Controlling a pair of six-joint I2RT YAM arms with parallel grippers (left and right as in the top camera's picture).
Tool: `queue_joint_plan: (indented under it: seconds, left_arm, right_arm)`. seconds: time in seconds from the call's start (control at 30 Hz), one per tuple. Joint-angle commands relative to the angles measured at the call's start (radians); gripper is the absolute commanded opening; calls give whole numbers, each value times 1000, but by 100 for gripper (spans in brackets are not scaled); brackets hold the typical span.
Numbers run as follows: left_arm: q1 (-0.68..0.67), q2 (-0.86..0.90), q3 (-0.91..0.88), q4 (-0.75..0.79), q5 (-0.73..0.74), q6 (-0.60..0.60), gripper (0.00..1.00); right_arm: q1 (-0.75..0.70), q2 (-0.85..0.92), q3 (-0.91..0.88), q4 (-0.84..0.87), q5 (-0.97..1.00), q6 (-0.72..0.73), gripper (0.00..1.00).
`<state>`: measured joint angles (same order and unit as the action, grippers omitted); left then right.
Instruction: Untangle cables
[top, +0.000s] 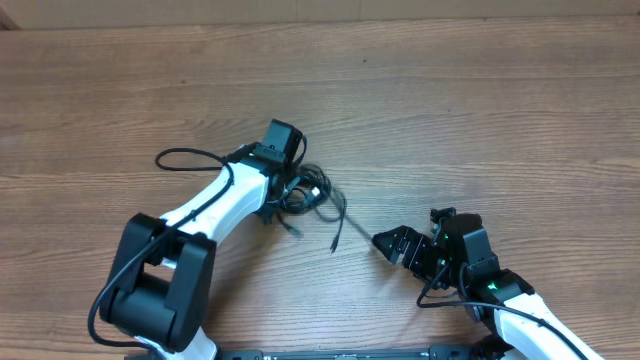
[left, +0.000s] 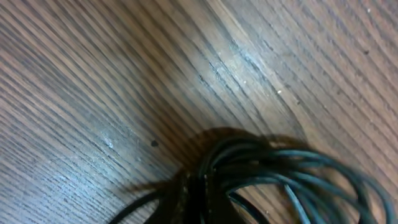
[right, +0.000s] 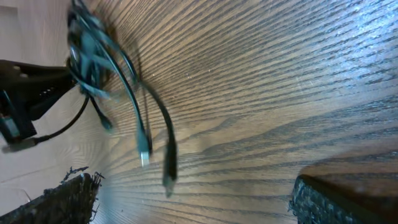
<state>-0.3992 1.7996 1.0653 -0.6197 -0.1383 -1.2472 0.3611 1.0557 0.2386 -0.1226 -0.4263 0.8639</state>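
The cables (top: 308, 190) are seen gathered in a loose, looped knot near the middle of the wooden table (top: 500, 90), directly under the tip of the left arm. From this knot several loose ends are trailed toward the near edge: one short end (top: 295, 229) is laid just beside the bundle, and a longer one (top: 335, 243) is stretched out further to the right. The left gripper (top: 285, 195) is set down onto the knot, and in its wrist view the dark strands (left: 267, 168) are shown bunched tightly together at the lower edge, close above the wood grain; its fingers are not shown plainly there, but they are closed, not spread. The right gripper (top: 388, 243) is held low over the table, to the right of the loose ends and apart from the knot. Its two fingers (right: 336, 199) are spread wide at the bottom corners of its wrist view, and nothing is clamped between them. In that same view the bundle (right: 87, 50) is seen in the distance, with a silvery-tipped plug (right: 143, 158) and a dark plug (right: 169, 171) lying side by side on the wood. A thicker black wire (top: 185, 155) is looped out from the left arm.
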Motion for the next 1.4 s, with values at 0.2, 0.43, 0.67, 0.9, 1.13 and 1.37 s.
queue_joint_plan:
  seconds: [0.2, 0.43, 0.67, 0.9, 1.13, 1.37]
  left_arm:
    - [0, -89, 17, -92, 45, 28, 4]
    - [0, -284, 21, -78, 296, 26, 4]
    - [0, -335, 21, -93, 460, -115, 4]
    - [-26, -335, 20, -116, 481, -158, 4]
    - [-57, -335, 20, -126, 506, -167, 4]
    - [-85, -335, 20, -198, 506, -163, 4]
  right_arm:
    - [3, 0, -3, 39, -193, 1, 90]
    - [5, 0, -3, 252, -566, 30, 90]
    - [38, 0, -3, 256, -305, 372, 70]
    - [147, 0, -3, 325, -145, 607, 61]
    - [286, 0, -3, 339, 113, 690, 60]
    - [307, 0, -3, 372, 277, 713, 51]
